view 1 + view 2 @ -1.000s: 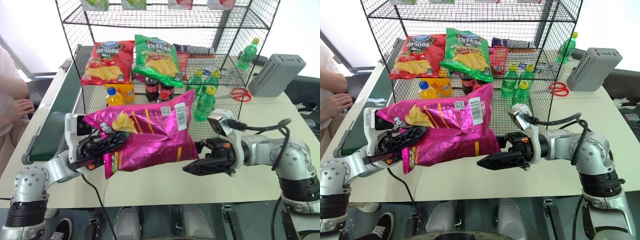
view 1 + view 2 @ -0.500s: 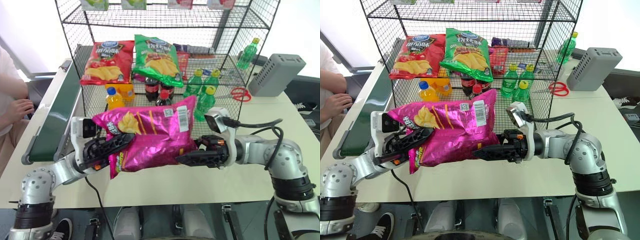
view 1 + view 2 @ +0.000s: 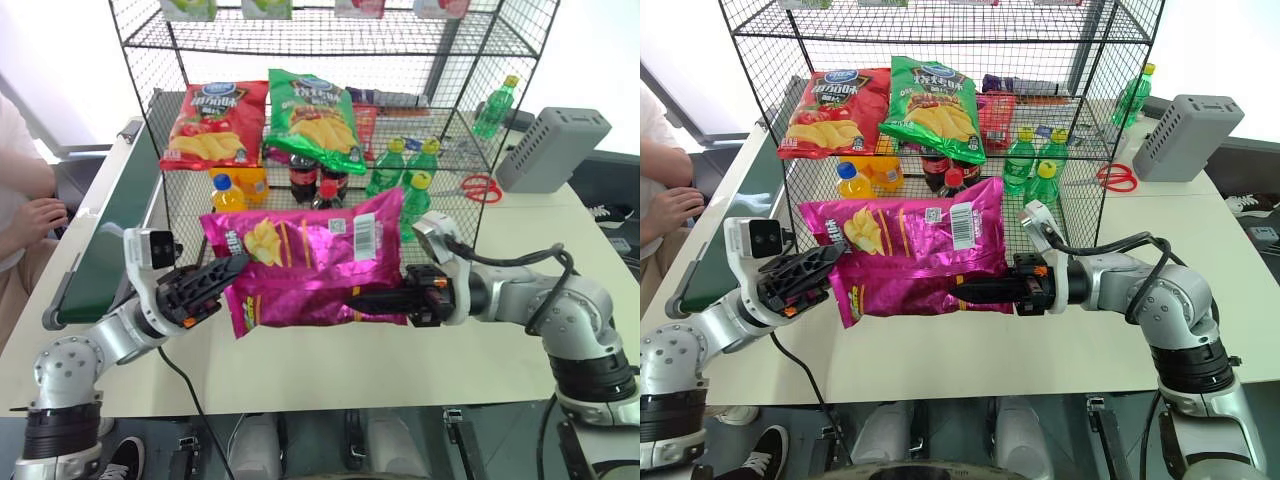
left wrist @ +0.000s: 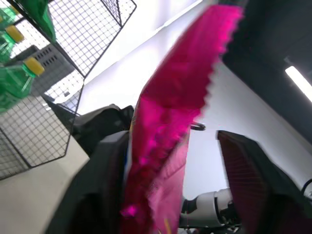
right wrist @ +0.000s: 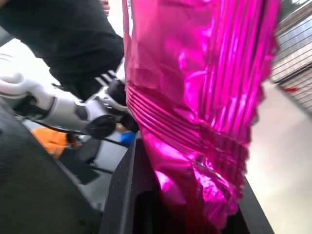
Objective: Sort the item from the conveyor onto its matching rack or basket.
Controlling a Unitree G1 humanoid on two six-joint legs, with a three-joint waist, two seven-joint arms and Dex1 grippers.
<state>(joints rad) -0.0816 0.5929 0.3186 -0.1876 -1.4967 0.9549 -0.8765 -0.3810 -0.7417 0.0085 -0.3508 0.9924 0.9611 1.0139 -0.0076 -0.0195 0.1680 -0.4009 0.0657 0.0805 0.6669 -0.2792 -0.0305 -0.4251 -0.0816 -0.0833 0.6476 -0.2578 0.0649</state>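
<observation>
The right gripper (image 3: 975, 291) is clamped on the right edge of the pink bag (image 3: 910, 255), holding it level above the table (image 3: 1200, 250) just in front of the rack (image 3: 940, 90). The left gripper (image 3: 808, 275) stands spread wide at the bag's left edge — the crimped seam lies between its fingers (image 4: 253, 180), unpinched. On the far left runs the conveyor (image 3: 110, 235) — a person's hand (image 3: 35, 215) beside it.

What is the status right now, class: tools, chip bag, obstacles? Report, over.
Right tool shut on magenta chip bag, held above table before wire rack. Left tool open around its edge. Red bag, green bag already on rack tier.
</observation>
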